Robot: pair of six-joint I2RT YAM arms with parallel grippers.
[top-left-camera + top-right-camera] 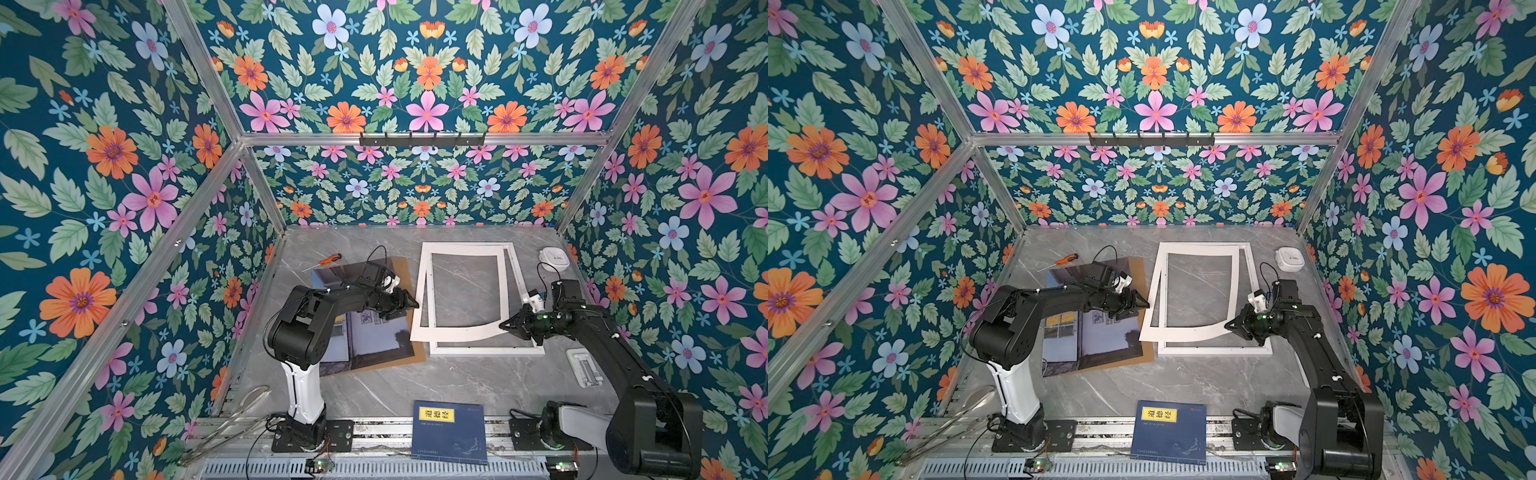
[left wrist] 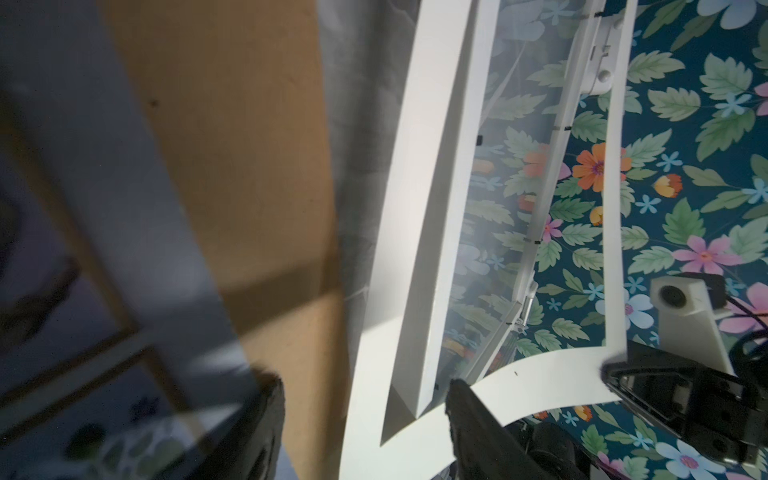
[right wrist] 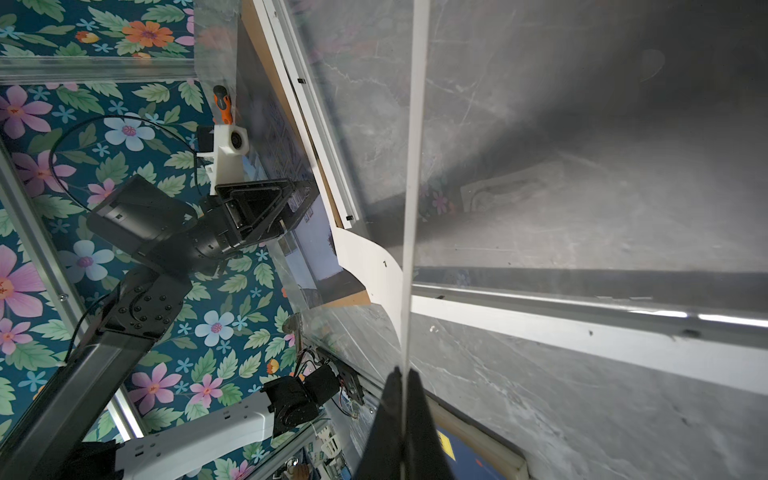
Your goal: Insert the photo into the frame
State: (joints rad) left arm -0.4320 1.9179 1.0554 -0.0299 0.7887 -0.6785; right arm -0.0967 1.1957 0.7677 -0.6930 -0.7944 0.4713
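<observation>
Photo: a large print (image 1: pixel 374 336) lying flat on a brown board (image 2: pixel 249 124) on the left half of the grey worktop (image 1: pixel 415 386). It is outside the frame and just beside it.
Photo's look: a pale blue-grey room wall, a window with yellow panes at its left, a grid of small framed pictures near its middle, and a dark band along its near edge. The surface shows a sheen, and the left arm crosses above it and hides much of it.
Frame: white with narrow rails (image 1: pixel 486 350), lying flat on the worktop to the right of the photo. Grey worktop shows through its opening.
Mat: a white, wide-bordered card (image 1: pixel 457 332) lying over the frame. Its near right corner is raised, so its near border bows upward. Its left border overhangs the frame's left rail toward the board.
Right gripper: closed (image 3: pixel 401 382) on the mat's near right corner, with the card's thin edge running between the jaws.
Left gripper: jaws apart (image 1: pixel 411 305) and holding nothing. It is above the photo's right edge, just beside the mat's left border. I cannot tell whether it touches the mat.
Screwdriver: orange-handled (image 1: pixel 328 261), at the far left of the worktop, beyond the board.
Book: dark blue with a yellow label (image 1: pixel 451 432), at the near edge between the arm bases.
</observation>
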